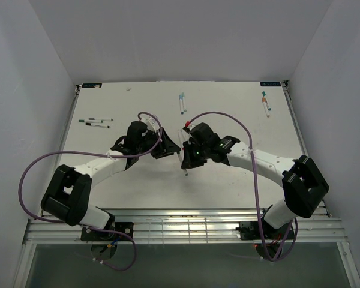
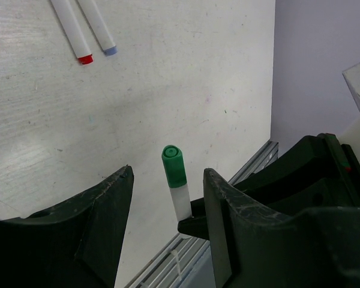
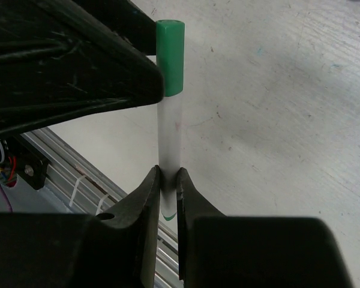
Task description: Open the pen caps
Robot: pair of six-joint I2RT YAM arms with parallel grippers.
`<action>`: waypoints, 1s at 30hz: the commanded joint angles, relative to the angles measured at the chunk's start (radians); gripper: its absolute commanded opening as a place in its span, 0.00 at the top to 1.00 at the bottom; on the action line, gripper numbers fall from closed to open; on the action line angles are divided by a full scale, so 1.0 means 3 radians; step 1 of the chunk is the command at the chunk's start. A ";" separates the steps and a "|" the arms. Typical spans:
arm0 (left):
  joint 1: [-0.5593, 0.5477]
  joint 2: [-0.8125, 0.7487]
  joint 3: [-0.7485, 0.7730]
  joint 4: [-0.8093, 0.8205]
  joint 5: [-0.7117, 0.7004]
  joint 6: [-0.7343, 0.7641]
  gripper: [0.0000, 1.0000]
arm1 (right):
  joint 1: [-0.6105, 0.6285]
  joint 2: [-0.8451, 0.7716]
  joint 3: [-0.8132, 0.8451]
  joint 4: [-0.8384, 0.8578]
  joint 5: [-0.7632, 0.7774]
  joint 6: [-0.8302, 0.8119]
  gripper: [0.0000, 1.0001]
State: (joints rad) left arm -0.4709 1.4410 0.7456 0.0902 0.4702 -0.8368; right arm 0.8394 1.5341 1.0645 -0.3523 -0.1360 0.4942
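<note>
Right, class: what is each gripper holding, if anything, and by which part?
Right gripper clamps the white pen by its barrel. Left gripper holds nothing; its open jaws flank the green cap.

Your top camera sat high above and behind the left arm (image 1: 96,165) and the right arm (image 1: 264,162), facing steeply down on the whole table (image 1: 144,186), far enough off to take in the walls too. Your left wrist camera rode on the left gripper (image 2: 168,173) and looked out between its fingers (image 2: 105,222), close over the table. Your right wrist camera looked along the right gripper (image 3: 168,173) from nearer still. Both wrist views shared the green cap (image 2: 174,165), its pen (image 2: 181,204) and the rail (image 2: 168,267). The top view held that same spot mid-table, very small.
</note>
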 commanded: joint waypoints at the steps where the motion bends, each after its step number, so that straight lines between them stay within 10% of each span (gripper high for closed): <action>1: -0.0031 -0.0023 0.0015 0.0083 -0.0054 -0.0013 0.39 | 0.0060 -0.0046 0.0138 0.0116 -0.0043 0.0030 0.92; 18: -0.0041 0.0008 -0.0021 0.0129 0.0013 -0.0084 0.53 | 0.0101 0.0015 0.0225 0.0182 -0.0058 0.0071 0.92; 30: -0.0041 0.0075 0.0025 0.0108 0.0038 -0.0100 1.00 | 0.0106 0.0040 0.0251 0.0167 -0.0048 -0.0001 0.84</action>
State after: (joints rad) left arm -0.4816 1.4532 0.7460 0.1249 0.4767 -0.8814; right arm 0.8646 1.5436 1.0904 -0.3332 -0.1394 0.5137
